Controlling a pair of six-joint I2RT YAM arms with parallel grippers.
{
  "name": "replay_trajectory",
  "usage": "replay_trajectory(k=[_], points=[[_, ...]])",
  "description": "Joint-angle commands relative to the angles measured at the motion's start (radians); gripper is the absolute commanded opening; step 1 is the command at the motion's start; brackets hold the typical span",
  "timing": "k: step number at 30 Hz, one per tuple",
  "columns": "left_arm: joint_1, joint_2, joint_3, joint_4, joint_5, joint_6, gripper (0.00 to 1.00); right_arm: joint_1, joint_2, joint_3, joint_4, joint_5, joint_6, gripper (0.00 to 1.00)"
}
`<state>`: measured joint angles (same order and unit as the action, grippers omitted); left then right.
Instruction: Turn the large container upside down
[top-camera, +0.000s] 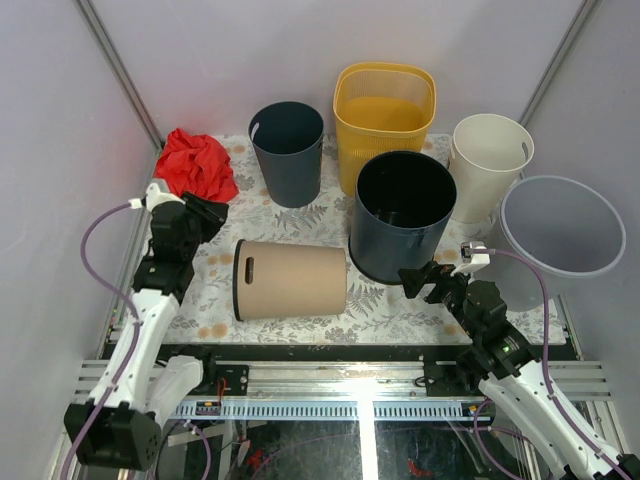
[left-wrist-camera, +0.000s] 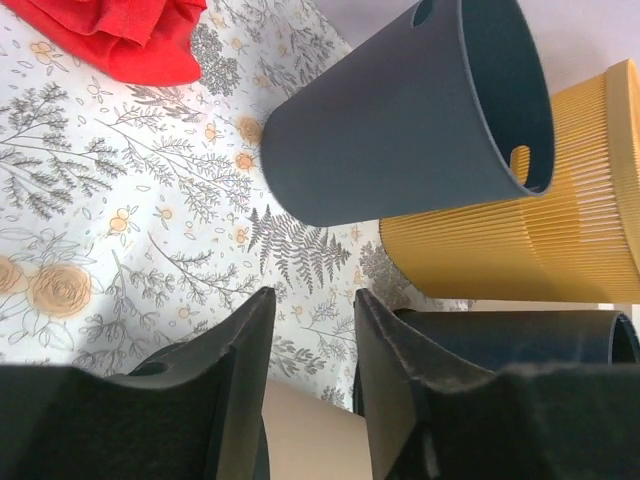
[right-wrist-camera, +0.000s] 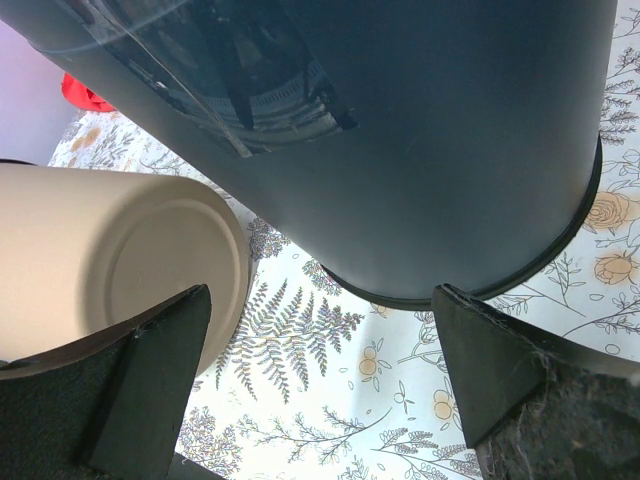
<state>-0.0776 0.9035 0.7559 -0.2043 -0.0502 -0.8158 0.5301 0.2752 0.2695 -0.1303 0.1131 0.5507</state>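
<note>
The large container is a smooth, glossy, dark cylindrical bin with a raised ring at its base. It stands upright, mouth up, right of centre on the tabletop, which has a covering printed with ferns and flowers. The right end effector sits low, just beside the container's base on the near side. Its jaws are spread wide with nothing between them, and the dark, rough-surfaced fingers show no contact with the container wall. A matte tan bin with a slot handle lies on its side just left of the container. The left end effector is near the left edge of the tabletop. Its fingers are parted by a narrow gap and hold nothing. Behind stand a tapered slate-grey bin with handle cut-outs, a finely ribbed yellow basket and a cream bin. A translucent grey bin stands at the right, and a crumpled red cloth lies at the far left.
</note>
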Motion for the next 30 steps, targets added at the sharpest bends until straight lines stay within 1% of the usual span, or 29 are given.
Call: replay_trajectory(k=[1,5,8,10,14,17,18,20,24,30], points=[[0.000,-0.070,0.045,-0.204,0.007,0.064,0.38,-0.003,-0.007,0.001,0.029,-0.006,0.008,0.99],[-0.037,-0.110,0.024,-0.288,0.062,0.082,0.37,-0.004,0.002,0.003,0.031,-0.011,0.006,1.00],[-0.100,-0.134,-0.009,-0.317,0.072,0.077,0.37,-0.003,0.005,0.002,0.031,-0.014,0.005,1.00],[-0.144,-0.153,-0.029,-0.327,0.082,0.069,0.37,-0.003,0.007,0.000,0.037,-0.046,0.003,0.99],[-0.201,-0.177,-0.045,-0.374,0.082,0.045,0.37,-0.003,0.049,-0.021,0.123,-0.235,-0.009,0.99],[-0.212,-0.196,-0.056,-0.391,0.066,0.049,0.36,-0.004,0.100,-0.019,0.144,-0.356,-0.007,0.99],[-0.212,-0.203,-0.066,-0.390,0.065,0.044,0.36,-0.004,0.115,-0.019,0.151,-0.402,-0.004,0.97],[-0.215,-0.215,-0.087,-0.371,0.076,0.031,0.36,-0.004,0.132,-0.025,0.162,-0.483,0.001,0.96],[-0.222,-0.226,-0.132,-0.337,0.072,0.013,0.36,-0.002,0.152,-0.034,0.203,-0.611,0.011,0.97],[-0.226,-0.230,-0.138,-0.330,0.053,0.014,0.36,0.006,0.167,-0.007,0.223,-0.730,0.025,0.96]])
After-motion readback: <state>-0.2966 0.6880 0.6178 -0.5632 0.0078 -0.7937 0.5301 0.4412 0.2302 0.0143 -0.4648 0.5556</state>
